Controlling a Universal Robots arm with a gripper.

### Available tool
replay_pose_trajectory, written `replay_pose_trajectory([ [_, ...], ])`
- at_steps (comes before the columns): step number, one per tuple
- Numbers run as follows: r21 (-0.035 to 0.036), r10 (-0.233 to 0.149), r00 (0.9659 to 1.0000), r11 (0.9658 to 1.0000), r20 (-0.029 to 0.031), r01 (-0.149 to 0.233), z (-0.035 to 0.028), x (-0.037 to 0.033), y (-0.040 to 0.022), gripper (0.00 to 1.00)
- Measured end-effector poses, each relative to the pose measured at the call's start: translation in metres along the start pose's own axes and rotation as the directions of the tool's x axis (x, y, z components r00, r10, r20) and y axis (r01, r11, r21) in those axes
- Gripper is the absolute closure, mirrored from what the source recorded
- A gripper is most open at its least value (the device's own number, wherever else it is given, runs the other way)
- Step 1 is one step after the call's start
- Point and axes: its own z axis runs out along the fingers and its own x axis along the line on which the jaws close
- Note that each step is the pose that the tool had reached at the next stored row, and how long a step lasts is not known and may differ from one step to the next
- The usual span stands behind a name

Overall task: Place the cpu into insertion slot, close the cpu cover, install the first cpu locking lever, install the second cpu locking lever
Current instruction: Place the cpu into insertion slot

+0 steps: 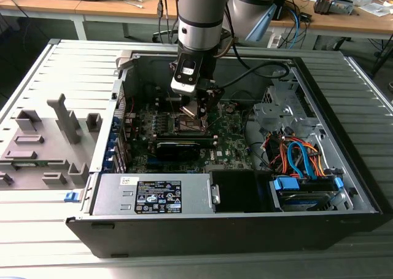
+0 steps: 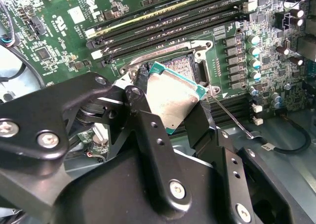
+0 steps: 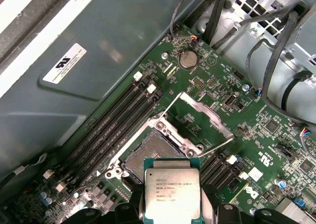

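While your arm stands over the open computer case [image 1: 245,227] in the exterior view, you have the following stock. Item, cpu [image 3: 172,194]: dull silver top with green edging, held over the near edge of the insertion slot [image 3: 154,152], tilted in the second wrist view, not seated. Item, gripper [image 2: 170,110]: closed about the cpu, black fingers [image 2: 140,105] pressed on two opposite edges. Item, insertion slot: dark centre bare, silvery rim, set in the green motherboard [image 3: 212,86] beside the long black memory slots [image 3: 113,128]. Item, cpu cover [image 3: 205,114]: silvery frame swung open, lying back on the far side of the slot from the cpu. Item, thin wire levers [image 2: 232,116]: unlatched, standing out beside the slot. Item, power supply [image 1: 153,196]: grey box against the case's near wall in the exterior view.
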Motion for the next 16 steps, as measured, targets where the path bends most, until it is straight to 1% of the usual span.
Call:
replay_pose_trajectory([
  [10, -0.0001, 0.018, 0.9998, 0.9998, 0.0004, -0.018, 0.0003, 0.0000, 0.0000, 0.46],
  [16, 0.0024, 0.030, 0.9995, 0.9995, 0.0038, -0.030, 0.0005, 0.0000, 0.0000, 0.46],
])
